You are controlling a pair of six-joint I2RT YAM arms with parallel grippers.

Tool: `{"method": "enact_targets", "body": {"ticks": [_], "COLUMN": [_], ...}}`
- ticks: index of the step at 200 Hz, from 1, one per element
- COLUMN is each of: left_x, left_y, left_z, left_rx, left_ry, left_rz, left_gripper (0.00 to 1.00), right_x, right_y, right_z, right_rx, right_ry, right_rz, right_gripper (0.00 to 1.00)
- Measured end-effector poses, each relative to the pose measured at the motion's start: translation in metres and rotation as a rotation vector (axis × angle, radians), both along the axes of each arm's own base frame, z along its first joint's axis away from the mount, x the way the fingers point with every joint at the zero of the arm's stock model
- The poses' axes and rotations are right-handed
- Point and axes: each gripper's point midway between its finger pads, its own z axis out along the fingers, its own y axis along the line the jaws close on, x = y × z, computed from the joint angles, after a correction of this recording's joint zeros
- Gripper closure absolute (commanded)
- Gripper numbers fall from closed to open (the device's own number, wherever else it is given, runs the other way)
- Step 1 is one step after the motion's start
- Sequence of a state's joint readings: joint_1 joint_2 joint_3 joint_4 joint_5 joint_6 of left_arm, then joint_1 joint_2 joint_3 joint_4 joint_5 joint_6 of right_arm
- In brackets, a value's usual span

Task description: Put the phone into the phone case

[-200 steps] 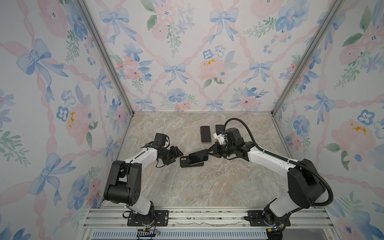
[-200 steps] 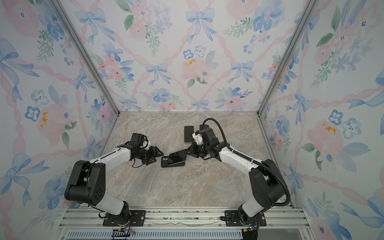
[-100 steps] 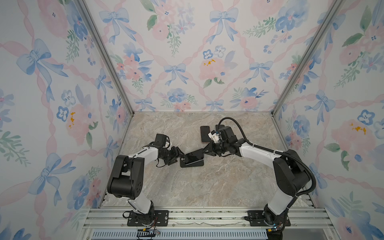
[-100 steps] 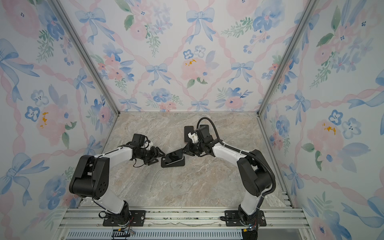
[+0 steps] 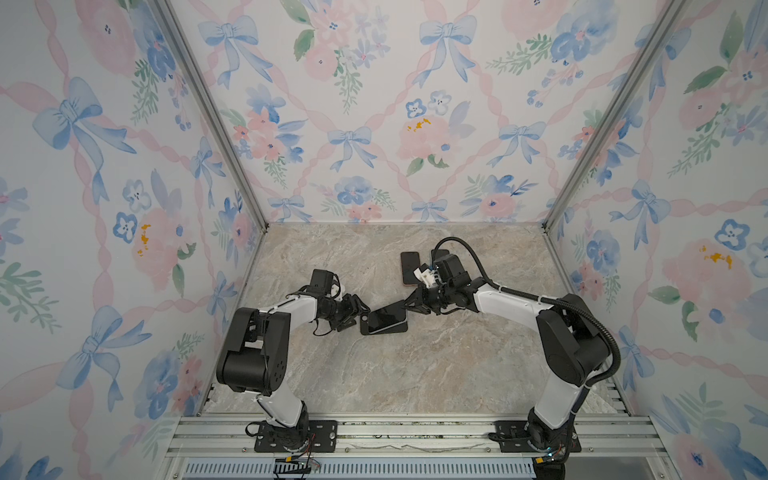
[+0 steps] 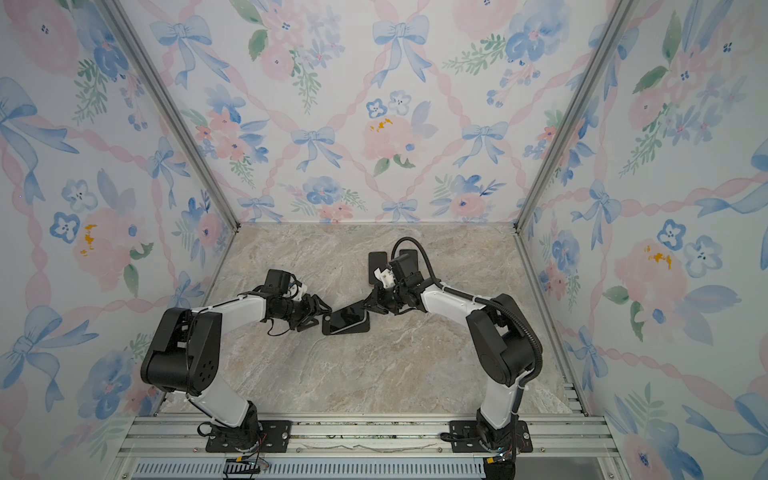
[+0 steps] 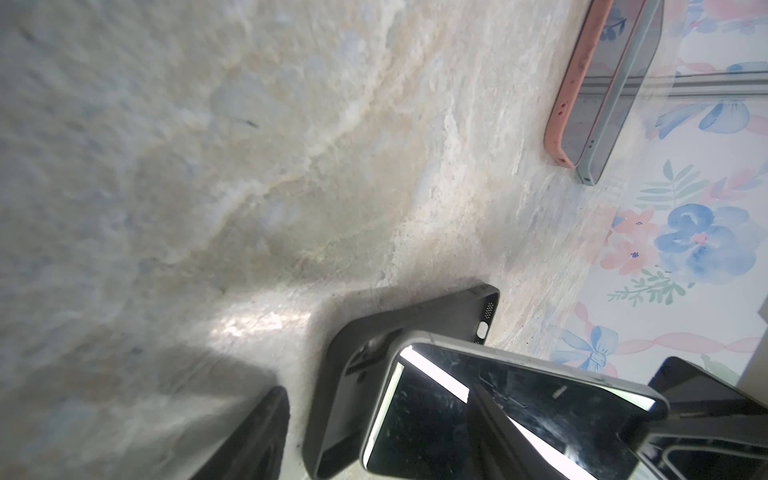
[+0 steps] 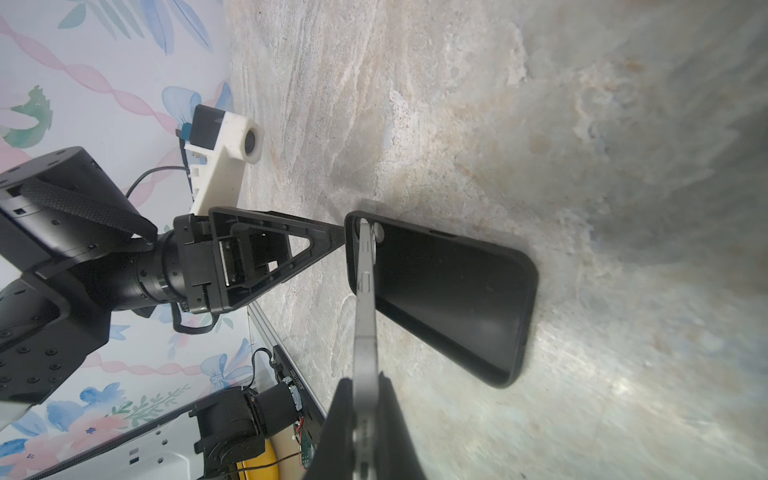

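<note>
One phone [image 8: 365, 311], in right pincer [image 8: 365, 401], tilted over case [image 8: 453, 299]

the phone [image 5: 385, 316], dark glass in a grey metal frame, sits tilted. its raised end is pinched in the right tool [image 5: 409, 305], and its lower end dips into the camera end of the phone case [image 5: 388, 331]. the phone case, matt black and open side up, lies flat on the bench [image 5: 415, 374] between both tools, with that camera end right at the left tool [image 5: 358, 312].
</note>
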State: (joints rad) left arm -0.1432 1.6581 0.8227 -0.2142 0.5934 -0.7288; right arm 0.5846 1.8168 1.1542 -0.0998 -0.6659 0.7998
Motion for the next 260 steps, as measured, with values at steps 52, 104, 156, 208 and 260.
{"method": "enact_targets", "body": {"ticks": [52,104,156,208,260], "left_x": [0.000,0.000,-0.002,-0.002,-0.002], "left_y": [-0.003,-0.008,-0.012,-0.012,-0.013], "left_z": [-0.001,-0.001,-0.001,-0.002,-0.002], "left_rx": [-0.005,-0.009,-0.009,-0.010,-0.004], "left_ry": [0.001,-0.007,-0.007,0.000,-0.001], "left_rz": [-0.003,-0.014,-0.022,-0.012,-0.010], "left_gripper": [0.32,0.33,0.33,0.33,0.33], "right_x": [0.001,0.001,0.001,0.003,0.004], "right_y": [0.003,0.007,0.010,0.014,0.015], "right_z": [-0.008,-0.013,-0.015,-0.018,-0.020], "right_rx": [0.000,0.013,0.031,0.049,0.055], "right_ry": [0.021,0.033,0.034,0.033,0.032], "right_rz": [0.010,0.025,0.039,0.048,0.051], "right_gripper": [1.00,1.00,1.00,1.00,1.00]}}
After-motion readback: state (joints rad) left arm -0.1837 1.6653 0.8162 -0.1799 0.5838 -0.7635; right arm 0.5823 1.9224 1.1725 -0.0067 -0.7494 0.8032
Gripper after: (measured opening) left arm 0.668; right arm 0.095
